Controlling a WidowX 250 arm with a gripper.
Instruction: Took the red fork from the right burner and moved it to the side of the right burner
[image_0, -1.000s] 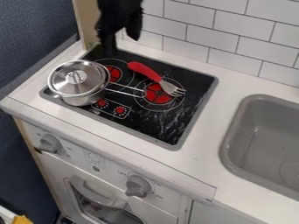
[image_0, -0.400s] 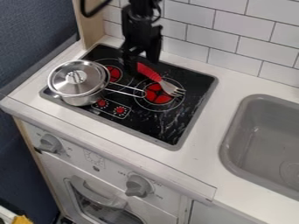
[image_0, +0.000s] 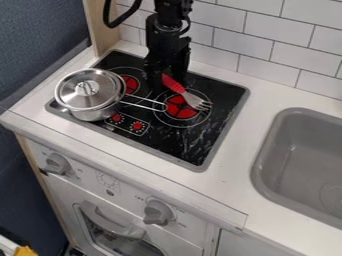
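A white counter (image_0: 230, 172) holds a black stovetop (image_0: 179, 146); the stovetop, a lidded pot (image_0: 90, 95) and red fork (image_0: 185, 92).

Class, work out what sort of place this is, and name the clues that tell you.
Most likely a toy kitchen: a stove top with printed red burners, a lidded saucepan on it, and a grey sink set into the same white counter.
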